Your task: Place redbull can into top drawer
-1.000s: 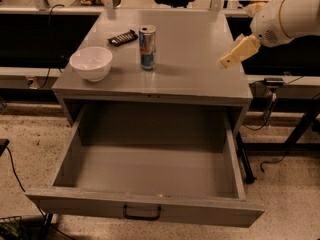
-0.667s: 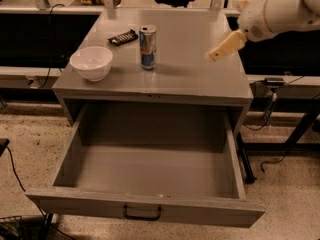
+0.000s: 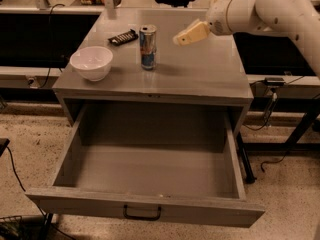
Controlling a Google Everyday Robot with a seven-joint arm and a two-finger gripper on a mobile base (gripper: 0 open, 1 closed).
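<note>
The redbull can (image 3: 148,47), silver and blue with a silver top, stands upright on top of the grey cabinet (image 3: 210,74), left of centre. The top drawer (image 3: 150,176) is pulled wide open below it and holds nothing; its front panel has a small dark handle (image 3: 142,213). My gripper (image 3: 189,34), with cream-coloured fingers, hangs above the cabinet top just right of the can and a little above its top, not touching it. It comes in from the upper right on a white arm (image 3: 270,6).
A white bowl (image 3: 91,62) sits at the cabinet top's left front. A flat black bar (image 3: 123,36) lies behind the can to the left. Dark tables and cables stand to both sides, and a chair base behind.
My gripper has moved left across the cabinet top, from near the right edge to just right of the can. The can, bowl and drawer have not moved.
</note>
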